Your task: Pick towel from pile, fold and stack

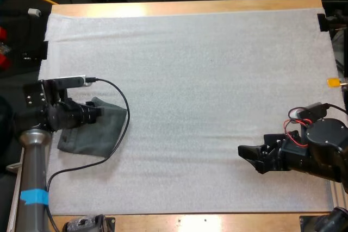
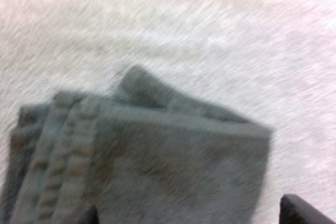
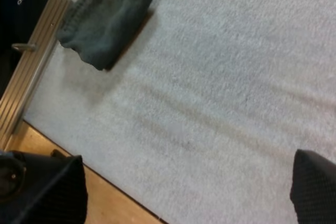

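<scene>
Black fingertips [image 2: 302, 211] of the left claw [image 2: 191, 216] stand wide apart in the left wrist view, with the towel [image 2: 152, 161] spread beneath them and not pinched from both sides. That towel is dark grey-green and folded, with layered hems along one side and a small bump of cloth at its far edge. In the high view the towel [image 1: 109, 129] lies flat on the white mat [image 1: 206, 80] near the mat's left edge, toward the near side of the table [image 1: 185, 6], and the left claw [image 1: 98, 113] hangs over its left part. Well apart from it, the right claw [image 1: 246, 153] hangs over bare mat near the right front, pointing left. Its fingers [image 3: 50, 187] are spread wide with only bare mat [image 3: 220, 77] between them. Beyond them the towel [image 3: 105, 19] rests close to the mat's edge, and a strip of wooden table [image 3: 113, 208] shows beside one finger
</scene>
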Controlling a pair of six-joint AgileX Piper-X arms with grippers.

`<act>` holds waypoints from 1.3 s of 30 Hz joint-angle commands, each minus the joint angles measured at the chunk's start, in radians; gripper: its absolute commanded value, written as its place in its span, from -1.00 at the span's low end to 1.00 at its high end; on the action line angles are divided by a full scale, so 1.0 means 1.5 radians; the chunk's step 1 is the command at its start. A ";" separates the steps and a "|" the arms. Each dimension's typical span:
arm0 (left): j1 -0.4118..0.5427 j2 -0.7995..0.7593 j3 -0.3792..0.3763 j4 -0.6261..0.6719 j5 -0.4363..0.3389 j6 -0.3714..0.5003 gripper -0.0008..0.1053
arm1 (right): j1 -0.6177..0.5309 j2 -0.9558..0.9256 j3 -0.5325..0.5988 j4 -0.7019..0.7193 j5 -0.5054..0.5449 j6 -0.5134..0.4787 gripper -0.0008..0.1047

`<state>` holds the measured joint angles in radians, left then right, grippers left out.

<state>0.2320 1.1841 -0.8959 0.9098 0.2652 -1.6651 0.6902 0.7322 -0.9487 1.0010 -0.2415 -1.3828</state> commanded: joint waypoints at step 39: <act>-0.119 -0.242 -0.023 0.071 0.055 0.006 0.25 | -0.483 0.096 -0.002 -0.035 0.048 -0.170 0.47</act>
<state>0.0562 0.8308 -0.9221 1.0098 0.3474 -1.6626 -0.0200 0.8947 -0.9487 0.9342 -0.1552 -1.6076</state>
